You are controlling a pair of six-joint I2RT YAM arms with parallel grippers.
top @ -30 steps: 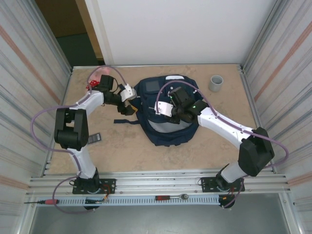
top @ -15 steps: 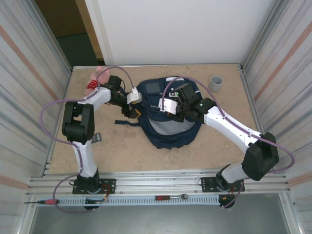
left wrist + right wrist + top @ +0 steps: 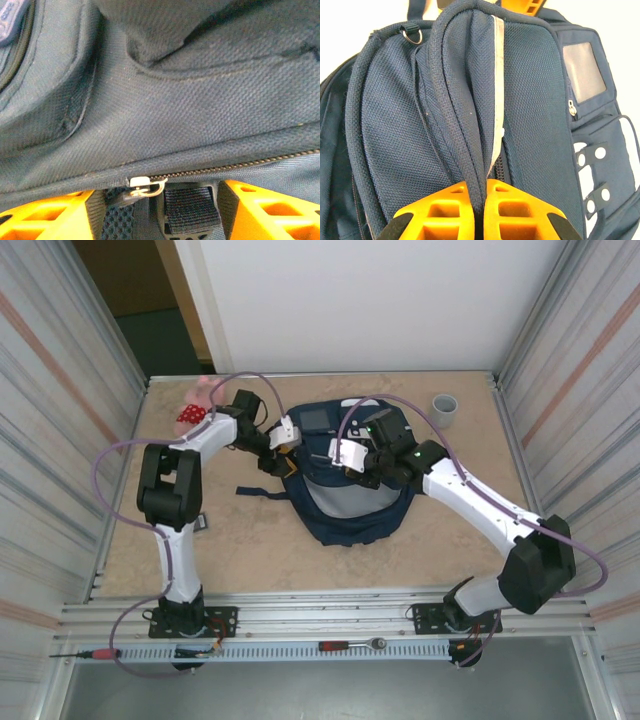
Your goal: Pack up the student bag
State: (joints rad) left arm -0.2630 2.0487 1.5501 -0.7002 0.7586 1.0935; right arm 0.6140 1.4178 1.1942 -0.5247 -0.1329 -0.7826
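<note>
We find the bag central on the table. A cup stands behind it to the right, well apart. On the rail in front lie a ratchet, middle, and a screwdriver, far left.

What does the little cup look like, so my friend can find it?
Look at the tan table with the big blue bag in the middle. Beyond the bag, near the far right corner, stands the cup. It is the small grey round thing, open at the top, standing alone.
</note>
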